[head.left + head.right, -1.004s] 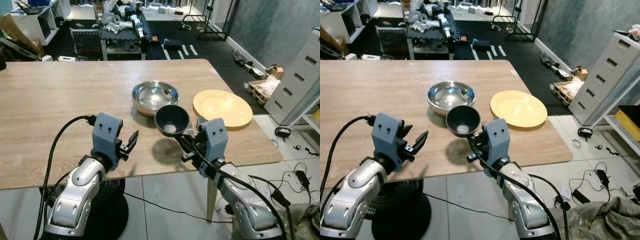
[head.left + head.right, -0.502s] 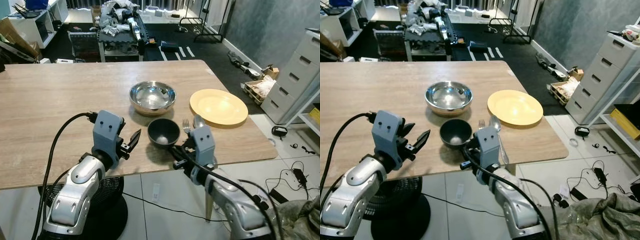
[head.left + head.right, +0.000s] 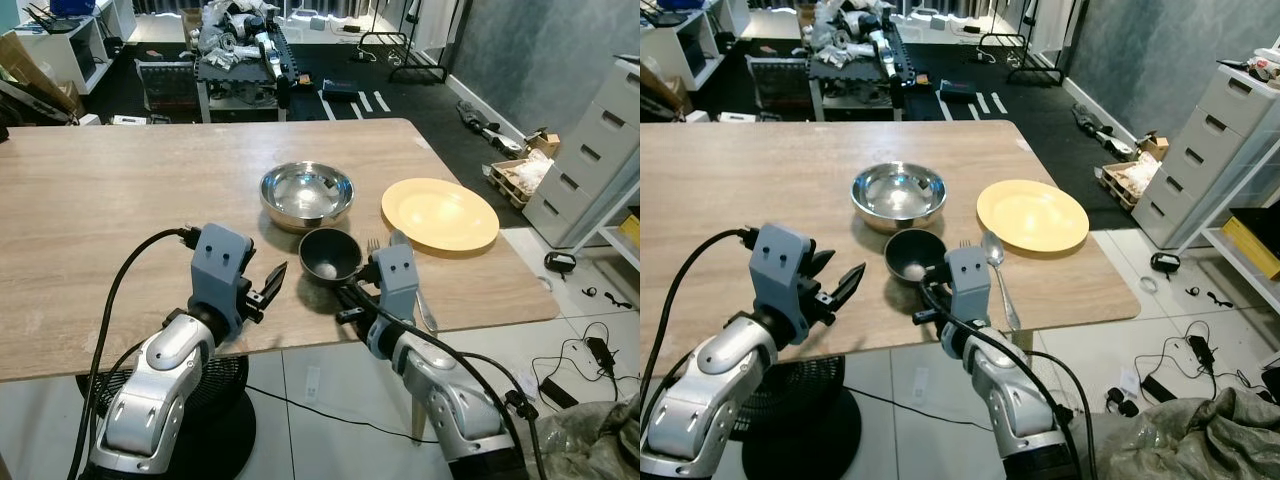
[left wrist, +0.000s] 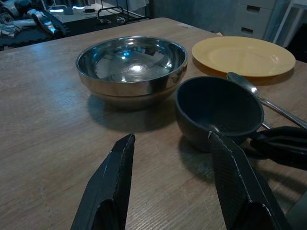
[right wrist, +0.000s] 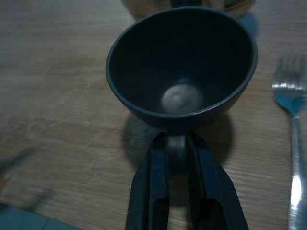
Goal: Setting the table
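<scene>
Right pincer (image 5: 175, 160) clamps the near-side handle of a small black bowl (image 3: 331, 254), one long finger on each side of the handle. Left pincer (image 3: 265, 287) hovers just above the near edge of the wooden surface (image 3: 100, 190), its two fingers spread wide and gripping nothing.

Going from largest to smallest: the wooden surface spans the scene. On it, toward the robot's right, lies a yellow plate (image 3: 440, 214). Left of the plate sits a steel bowl (image 3: 307, 194). The black bowl is just in front of the steel bowl and near it, low over or resting on the wood; contact cannot be judged. Between the black bowl and the plate lie a spoon (image 3: 997, 262) and a fork (image 5: 293, 124), side by side.

The step in hand looks like placing the black bowl at its spot in the setting. The next move probably calls for settling the bowl flat on the wood, then parting the fingers and drawing straight back so the rim is not tipped or dragged into the fork.

From the right wrist, the grip on the handle is plain, and a pale spot shows at the bottom of the bowl. From the left wrist, the bowl's side and the shadow under it show. The head views give the whole layout.
</scene>
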Controlling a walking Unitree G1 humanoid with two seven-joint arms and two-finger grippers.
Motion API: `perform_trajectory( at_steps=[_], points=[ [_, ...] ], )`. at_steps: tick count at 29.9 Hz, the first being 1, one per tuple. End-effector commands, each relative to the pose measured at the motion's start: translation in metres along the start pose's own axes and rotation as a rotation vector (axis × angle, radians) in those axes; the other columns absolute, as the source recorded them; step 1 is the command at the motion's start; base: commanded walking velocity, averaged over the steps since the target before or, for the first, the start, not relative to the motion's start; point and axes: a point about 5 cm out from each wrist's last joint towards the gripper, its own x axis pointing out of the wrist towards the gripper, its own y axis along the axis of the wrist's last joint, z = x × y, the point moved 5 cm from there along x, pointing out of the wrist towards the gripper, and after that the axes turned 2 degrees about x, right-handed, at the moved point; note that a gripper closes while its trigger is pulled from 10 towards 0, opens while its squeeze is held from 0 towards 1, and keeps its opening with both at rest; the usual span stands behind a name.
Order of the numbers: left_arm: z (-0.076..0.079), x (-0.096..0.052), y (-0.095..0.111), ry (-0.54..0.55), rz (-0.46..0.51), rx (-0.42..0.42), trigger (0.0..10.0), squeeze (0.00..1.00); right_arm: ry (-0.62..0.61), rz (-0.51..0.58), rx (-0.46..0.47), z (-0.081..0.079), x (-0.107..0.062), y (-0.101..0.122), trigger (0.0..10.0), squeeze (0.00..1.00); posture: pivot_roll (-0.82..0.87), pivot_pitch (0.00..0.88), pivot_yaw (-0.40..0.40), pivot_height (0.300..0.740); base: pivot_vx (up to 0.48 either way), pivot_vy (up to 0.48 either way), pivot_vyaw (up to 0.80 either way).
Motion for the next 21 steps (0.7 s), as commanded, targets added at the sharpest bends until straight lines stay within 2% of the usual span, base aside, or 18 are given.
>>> perform_trajectory(
  at_steps=[1,8,9,10,18,21],
  points=[
    [0.003,-0.001,-0.001,-0.003,-0.007,-0.002,10.0,0.0,-0.018,0.016,0.005,0.005,0.0,0.003,10.0,1.0,-0.02,0.031,0.027,0.74,0.0,0.0,0.0],
    [0.008,-0.002,-0.003,-0.026,-0.016,-0.013,10.0,0.0,-0.02,0.13,0.01,0.009,-0.006,0.03,10.0,1.0,-0.03,0.028,0.03,0.74,0.0,0.0,0.0],
    [0.009,-0.003,-0.004,-0.035,-0.02,-0.013,10.0,0.0,-0.013,0.141,0.01,0.009,-0.007,0.032,10.0,0.86,-0.03,0.028,0.03,0.74,0.0,0.0,0.0],
    [0.01,-0.004,-0.005,-0.048,-0.026,-0.014,10.0,0.0,-0.007,0.15,0.011,0.009,-0.009,0.034,10.0,0.0,-0.03,0.028,0.03,0.74,0.0,0.0,0.0],
    [0.019,-0.016,-0.003,-0.138,-0.031,-0.001,10.0,0.0,0.046,0.255,0.058,0.014,-0.034,0.062,10.0,0.0,-0.03,0.026,0.032,0.74,0.0,0.0,0.0],
    [0.018,-0.019,0.0,-0.127,-0.021,0.005,10.0,0.0,0.034,0.308,0.048,0.028,-0.053,0.073,10.0,0.0,-0.03,0.028,0.032,0.74,0.0,0.0,0.0]
  ],
)
